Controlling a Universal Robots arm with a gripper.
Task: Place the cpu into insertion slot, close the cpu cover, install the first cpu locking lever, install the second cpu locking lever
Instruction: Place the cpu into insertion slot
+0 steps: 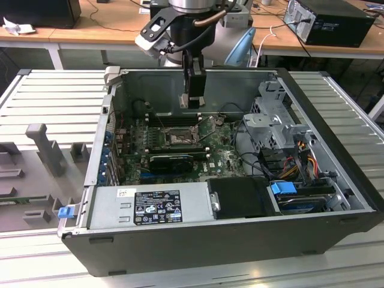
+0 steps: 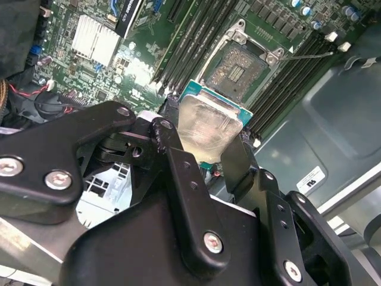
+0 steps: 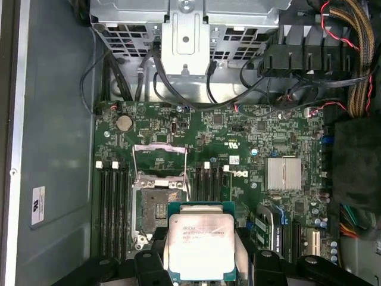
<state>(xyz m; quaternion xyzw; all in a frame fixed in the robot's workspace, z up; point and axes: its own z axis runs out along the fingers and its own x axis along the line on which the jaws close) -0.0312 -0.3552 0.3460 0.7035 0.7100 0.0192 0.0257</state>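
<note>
My gripper (image 2: 208, 152) is shut on the cpu (image 2: 209, 126), a flat square chip with a silver-beige top and green edge, also seen in the first wrist view (image 3: 201, 244). One black finger (image 2: 174, 152) presses each side of it. The chip hangs above the motherboard, a short way off the insertion slot (image 3: 156, 205), whose dark pin field lies bare (image 2: 237, 70). The cpu cover (image 3: 159, 159) stands flipped open beside the slot. A thin locking lever (image 3: 186, 173) is raised along the slot's edge. In the exterior view the gripper (image 1: 193, 101) hovers inside the open case above the slot (image 1: 179, 137).
Memory slots (image 3: 112, 205) flank the socket on both sides. A silver heatsink (image 3: 283, 173) and black cable bundles (image 3: 309, 59) lie beyond. The drive cage (image 1: 273, 123) and power supply (image 1: 150, 207) crowd the case; its metal wall (image 3: 53, 149) runs near the socket.
</note>
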